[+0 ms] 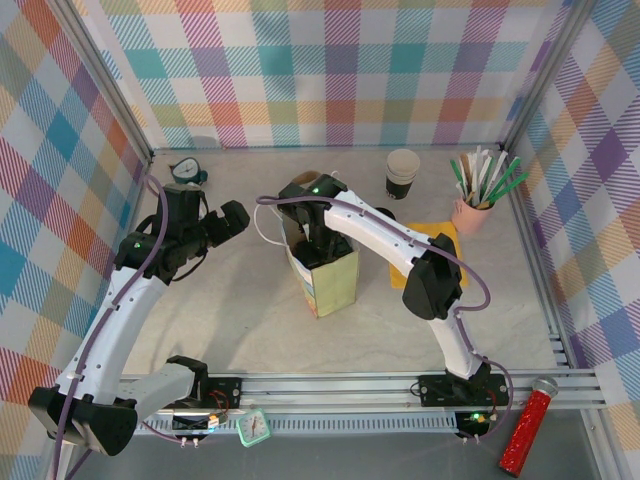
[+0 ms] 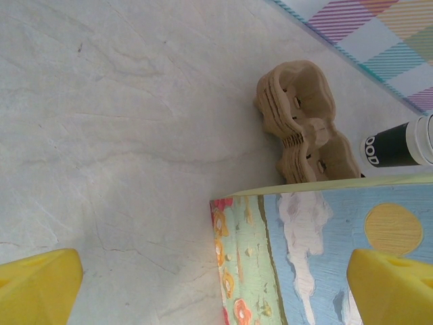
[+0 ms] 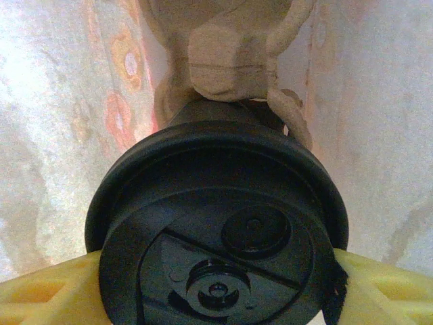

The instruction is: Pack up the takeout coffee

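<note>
1. Back left of the table (image 1: pixel 220 320): a small round blue-grey dial object (image 1: pixel 188 172) sits close to the wall.
2. The left gripper (image 1: pixel 228 220) hovers over the table, left of the bag. Its jaws are spread as wide as they go and hold nothing. In its wrist view the yellow fingertips (image 2: pixel 37 288) sit at the two lower corners, with bare table and the bag's corner between them.
3. Near rail: a teal alarm clock (image 1: pixel 253 428).
4. Left wrist view: a stack of brown pulp cup carriers (image 2: pixel 304 122) lies on the table just beyond the bag's corner.
5. Centre: the paper bag (image 1: pixel 335 280) stands upright with its top open. It is printed with flowers, clouds and a yellow disc. The right arm reaches down into its mouth.
6. The right gripper (image 3: pixel 215 271) is inside the bag, partly closed. Its yellow fingers press on both sides of the glossy black lid of the takeout coffee (image 3: pixel 216 223).
7. The takeout coffee sits between the bag's walls, lid facing the wrist camera.
8. A pulp carrier piece (image 3: pixel 230 54) lies just beyond the cup. Contact cannot be told.
9. Back, right of the bag: a lidless black cup with a cream rim (image 1: pixel 402 172), upright.
10. A yellow sheet (image 1: pixel 440 240) lies flat, partly under the right arm.
11. A pink holder of green and white stirrers (image 1: pixel 480 190).
12. Near right, beyond the rail: a red glitter tube (image 1: pixel 528 432).
</note>
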You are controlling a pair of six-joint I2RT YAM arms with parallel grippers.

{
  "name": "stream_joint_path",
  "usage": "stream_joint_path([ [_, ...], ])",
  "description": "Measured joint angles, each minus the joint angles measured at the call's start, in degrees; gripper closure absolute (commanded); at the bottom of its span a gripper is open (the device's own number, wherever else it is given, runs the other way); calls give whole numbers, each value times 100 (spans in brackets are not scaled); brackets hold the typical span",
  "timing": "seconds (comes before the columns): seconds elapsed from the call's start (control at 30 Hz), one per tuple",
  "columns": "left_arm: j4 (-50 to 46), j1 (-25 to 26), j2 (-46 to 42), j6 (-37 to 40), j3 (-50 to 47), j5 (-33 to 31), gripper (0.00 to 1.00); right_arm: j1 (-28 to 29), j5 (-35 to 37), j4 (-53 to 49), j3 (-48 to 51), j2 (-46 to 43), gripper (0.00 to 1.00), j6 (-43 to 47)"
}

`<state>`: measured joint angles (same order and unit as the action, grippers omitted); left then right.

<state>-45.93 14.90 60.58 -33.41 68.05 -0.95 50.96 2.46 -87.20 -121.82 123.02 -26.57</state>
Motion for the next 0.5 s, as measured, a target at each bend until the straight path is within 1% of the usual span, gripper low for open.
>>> stream_joint_path([
  [0.5, 0, 0, 0, 0, 0, 9, 0, 0, -37, 170, 289, -133, 26, 2],
])
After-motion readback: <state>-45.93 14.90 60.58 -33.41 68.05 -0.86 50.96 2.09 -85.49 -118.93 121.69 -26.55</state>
